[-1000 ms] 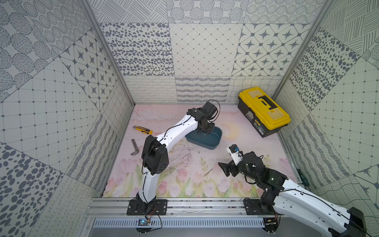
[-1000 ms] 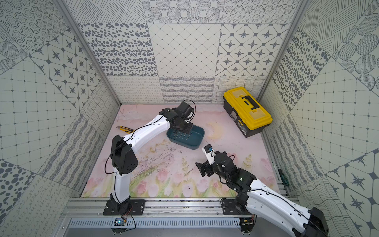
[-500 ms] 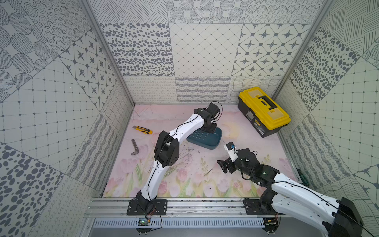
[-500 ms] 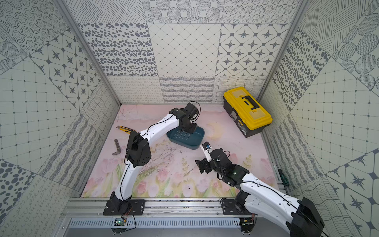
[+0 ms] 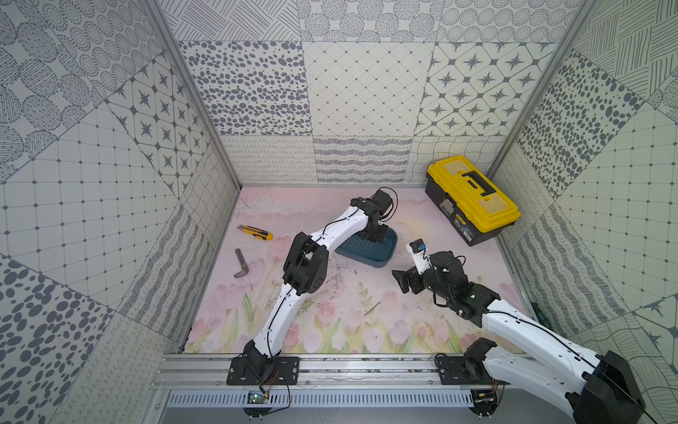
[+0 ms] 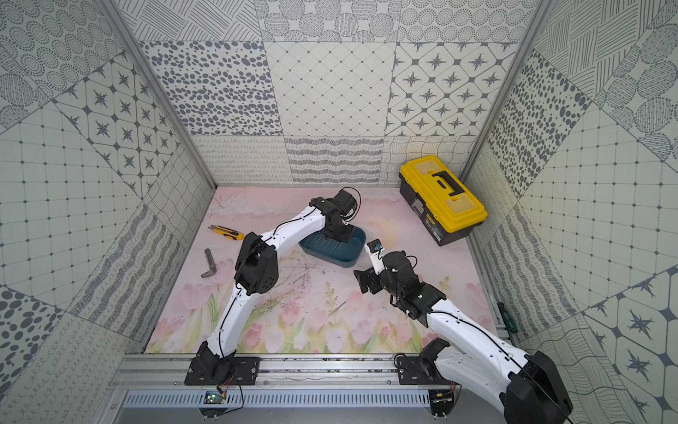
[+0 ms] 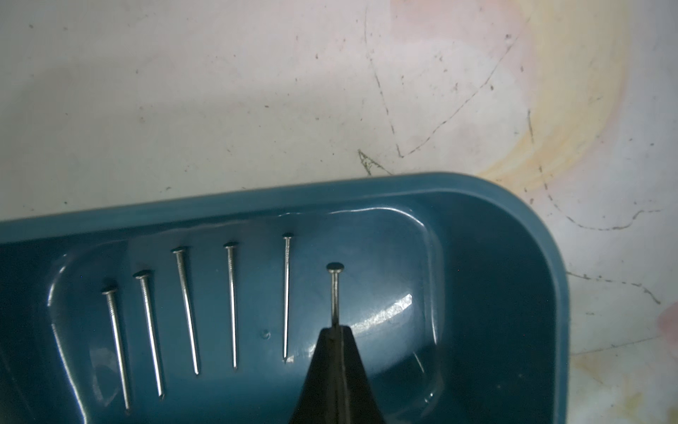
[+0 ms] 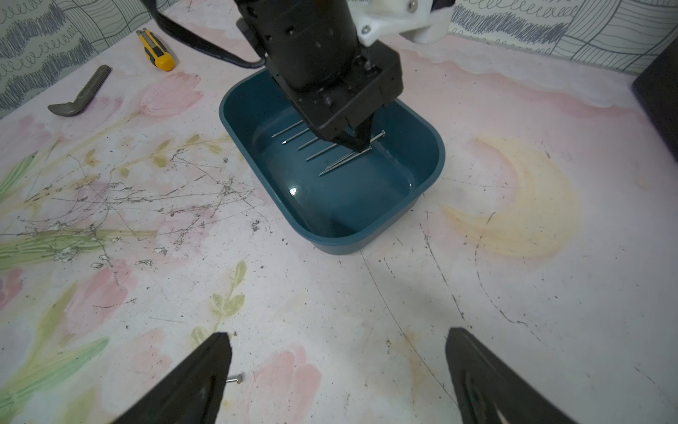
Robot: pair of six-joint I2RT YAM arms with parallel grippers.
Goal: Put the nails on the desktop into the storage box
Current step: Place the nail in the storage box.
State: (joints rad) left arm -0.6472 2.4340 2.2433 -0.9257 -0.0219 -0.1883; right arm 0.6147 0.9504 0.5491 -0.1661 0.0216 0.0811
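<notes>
Left wrist view gives me the clearest read: the left gripper [image 7: 335, 329] is pinched tight on the shank of a held nail [image 7: 334, 290], whose flat head points away from the fingertips, over the floor of the storage box [image 7: 513, 205]. Whether that nail touches the floor I cannot tell. Beside it five nails [image 7: 231, 304] lie flat on the box floor, side by side and roughly parallel. None touches its neighbour, and all the heads point toward the same wall. Around the tub I see the desktop [image 7: 220, 91], pale and scored with dark scratches. From the right wrist view the left gripper reaches down into the box from above, its black body hiding part of the row. The right gripper [image 8: 337, 336] stands released, its fingers [image 8: 205, 367] wide apart with nothing between them, over bare desktop apart from the box. One loose nail [image 8: 234, 378] lies on the desktop, its head poking out just beside one of those fingers. In both top views it lies on the tulip print between the two arms, nearer the front rail than the box. A utility knife [image 5: 255, 232] and a bent metal bar [image 5: 241, 263] lie near the left wall, apart from each other. A yellow-lidded toolbox [image 5: 473, 198] sits in the back right corner.
</notes>
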